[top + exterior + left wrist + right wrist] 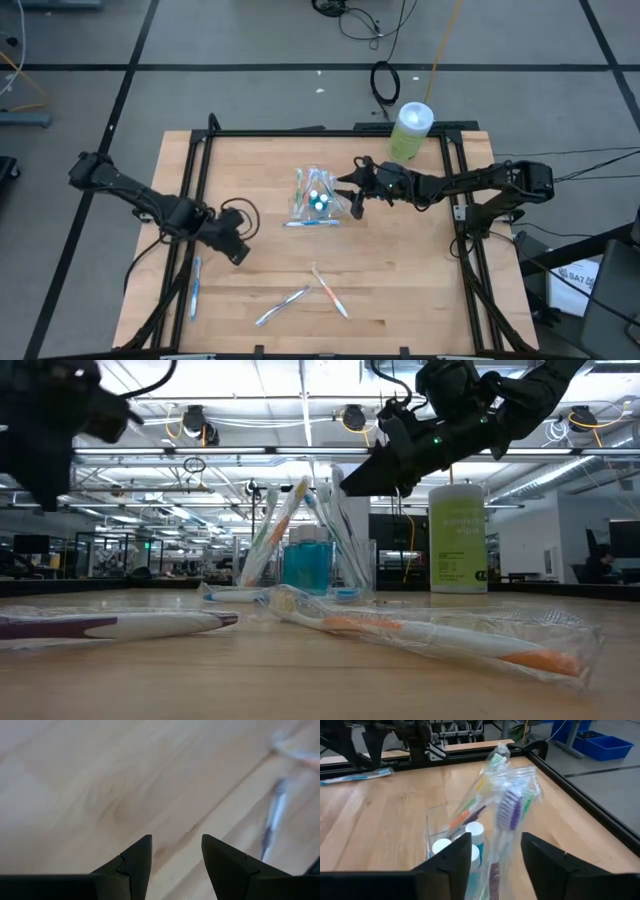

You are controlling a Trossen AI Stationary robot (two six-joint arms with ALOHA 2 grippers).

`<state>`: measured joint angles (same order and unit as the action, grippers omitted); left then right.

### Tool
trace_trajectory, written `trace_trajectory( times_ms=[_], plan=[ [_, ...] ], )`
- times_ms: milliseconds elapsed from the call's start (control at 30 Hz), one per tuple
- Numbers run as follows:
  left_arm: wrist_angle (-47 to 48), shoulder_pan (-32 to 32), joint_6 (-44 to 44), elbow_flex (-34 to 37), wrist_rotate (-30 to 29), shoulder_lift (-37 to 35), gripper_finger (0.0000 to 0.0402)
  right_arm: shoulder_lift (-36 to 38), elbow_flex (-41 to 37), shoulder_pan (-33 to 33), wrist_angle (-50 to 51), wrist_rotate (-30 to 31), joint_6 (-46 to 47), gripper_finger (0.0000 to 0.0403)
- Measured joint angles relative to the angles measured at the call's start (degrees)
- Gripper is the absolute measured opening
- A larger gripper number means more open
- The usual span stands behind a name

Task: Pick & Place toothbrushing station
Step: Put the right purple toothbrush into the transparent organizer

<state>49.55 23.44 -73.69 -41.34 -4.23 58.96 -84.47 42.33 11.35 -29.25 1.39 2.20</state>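
Partly filled clear cup [316,203] at table centre, several wrapped toothbrushes [507,810] and teal-capped tubes [475,832] inside; right gripper [357,194] beside it, parted, empty; left gripper [238,253] well away, part open, empty; loose toothbrushes [330,291] nearer the front edge remaining.

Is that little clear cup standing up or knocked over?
Standing upright. The clear cup sits on the table, with wrapped toothbrushes leaning out of its top.
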Motion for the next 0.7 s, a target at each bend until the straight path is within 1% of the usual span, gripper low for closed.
trace_trajectory(
  times_ms=[167,300,400,467,567,700],
  plan=[
    [3.91,4.17,-8.29,0.02,1.9,0.92,0.0179,0.0,0.0,-0.16,-1.15,0.0,0.09,0.0194],
    [3.95,7.58,-13.07,0.04,2.98,3.78,0.0179,0.0,0.0,-0.47,-1.34,0.01,0.62,0.0201],
    [4.01,10.14,-16.55,0.04,5.59,7.11,0.0179,0.0,0.0,-0.62,-1.99,-0.03,1.31,0.02],
    [4.0,11.73,-17.92,0.04,7.08,9.24,0.0179,0.0,0.0,-0.72,-3.76,0.0,1.2,0.0198],
    [3.82,13.42,-18.63,0.04,7.24,11.99,0.0179,0.0,0.0,-1.0,-7.13,0.02,0.93,0.0195],
    [3.57,14.25,-18.65,0.04,7.3,13.53,0.0179,0.0,0.0,-1.97,-12.38,0.67,-3.21,0.0192]
  ],
)
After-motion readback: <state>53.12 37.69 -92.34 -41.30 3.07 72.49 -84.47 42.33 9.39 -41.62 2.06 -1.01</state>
